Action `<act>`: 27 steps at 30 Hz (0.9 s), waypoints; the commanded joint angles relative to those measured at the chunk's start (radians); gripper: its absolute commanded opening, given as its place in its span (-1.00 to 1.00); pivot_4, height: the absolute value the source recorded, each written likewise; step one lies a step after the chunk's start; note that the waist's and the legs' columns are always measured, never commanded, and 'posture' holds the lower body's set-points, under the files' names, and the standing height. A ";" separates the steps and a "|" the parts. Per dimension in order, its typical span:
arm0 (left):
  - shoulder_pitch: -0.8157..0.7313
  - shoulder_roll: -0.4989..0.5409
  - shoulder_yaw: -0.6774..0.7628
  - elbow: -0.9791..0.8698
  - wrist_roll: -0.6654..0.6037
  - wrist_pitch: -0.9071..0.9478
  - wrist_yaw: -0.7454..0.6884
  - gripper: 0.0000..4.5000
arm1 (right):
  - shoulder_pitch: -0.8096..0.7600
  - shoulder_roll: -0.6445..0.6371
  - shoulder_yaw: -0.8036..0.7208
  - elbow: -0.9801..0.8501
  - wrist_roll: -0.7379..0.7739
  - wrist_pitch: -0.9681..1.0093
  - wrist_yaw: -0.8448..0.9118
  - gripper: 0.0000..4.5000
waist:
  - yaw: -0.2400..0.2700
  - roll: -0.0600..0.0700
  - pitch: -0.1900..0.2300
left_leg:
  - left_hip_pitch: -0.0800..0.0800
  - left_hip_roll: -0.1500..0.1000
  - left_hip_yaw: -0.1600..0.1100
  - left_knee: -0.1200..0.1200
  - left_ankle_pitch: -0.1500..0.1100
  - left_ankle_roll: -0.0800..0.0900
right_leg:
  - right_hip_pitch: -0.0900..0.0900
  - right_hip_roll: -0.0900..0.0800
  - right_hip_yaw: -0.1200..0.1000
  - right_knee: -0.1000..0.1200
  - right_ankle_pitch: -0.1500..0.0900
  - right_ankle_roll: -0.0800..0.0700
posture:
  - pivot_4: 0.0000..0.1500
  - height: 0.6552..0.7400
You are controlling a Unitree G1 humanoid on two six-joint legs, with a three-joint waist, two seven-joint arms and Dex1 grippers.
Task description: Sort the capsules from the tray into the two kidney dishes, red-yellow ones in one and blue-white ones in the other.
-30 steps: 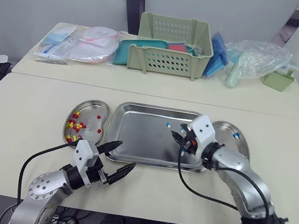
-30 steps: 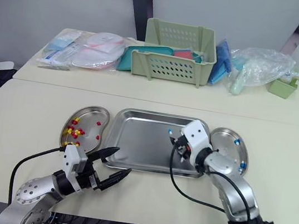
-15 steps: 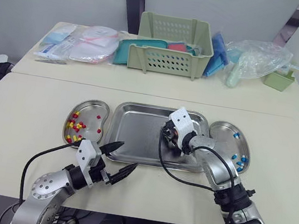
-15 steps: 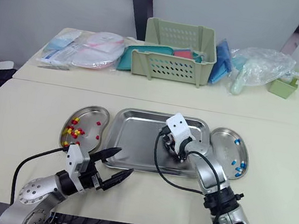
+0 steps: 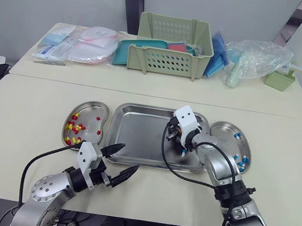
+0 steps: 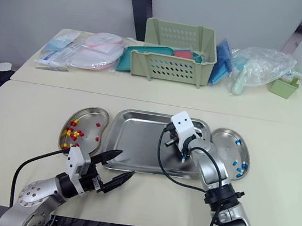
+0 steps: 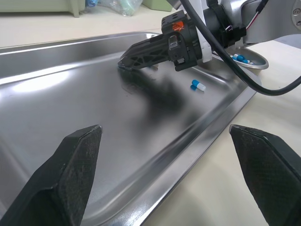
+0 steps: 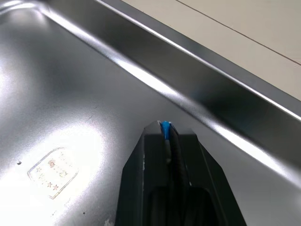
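Blue-white capsule (image 8: 165, 127) is pinched between the closed jaws of the right gripper (image 7: 123, 63), low in the tray (image 5: 136, 136); a loose capsule (image 7: 198, 85) is seen nearby. Left gripper (image 5: 128, 157) is held at the tray's near rim, jaws wide.

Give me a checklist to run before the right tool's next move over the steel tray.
1. Grip: right tool shut on the gripped blue-white capsule, blue showing between its tips: ok.
2. Lift: capsule clear of the rectangular steel tray: cannot tell, the tips sit at the tray floor.
3. Target: steel kidney dish on the right holds only sorted blue-white capsules: ok.
4. Other dish: steel kidney dish on the left holds the red-yellow capsules: ok.
5. Path: left tool open at the tray's near edge, out of the way: ok.
6. Tray emptied: not ok, a loose blue-white capsule lies beside the right tool.
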 commanded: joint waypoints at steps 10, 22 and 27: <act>-0.004 0.074 -0.008 -0.010 -0.001 -0.052 -0.112 1.00 | 0.113 -0.114 -0.108 -0.481 0.107 0.159 0.104 -0.99 | 0.005 0.002 0.001 | -0.002 0.000 0.000 0.000 0.000 0.000 | -0.001 0.000 0.000 -0.001 0.000 0.000 | 1.00 1.00; -0.052 0.113 -0.066 0.054 0.026 -0.171 -0.261 1.00 | 0.504 -0.392 -0.533 -0.794 0.262 0.170 0.227 -0.99 | 0.021 0.004 0.003 | -0.002 0.000 0.000 -0.001 0.000 0.000 | 0.000 0.000 0.000 -0.002 0.000 0.000 | 1.00 1.00; -0.059 0.094 -0.082 0.096 0.040 -0.220 -0.270 1.00 | 0.614 -0.414 -0.594 -0.749 0.266 0.147 0.216 -0.99 | 0.016 0.004 0.003 | -0.001 0.000 0.001 -0.001 0.000 0.000 | 0.001 0.000 0.001 -0.001 0.000 0.000 | 1.00 1.00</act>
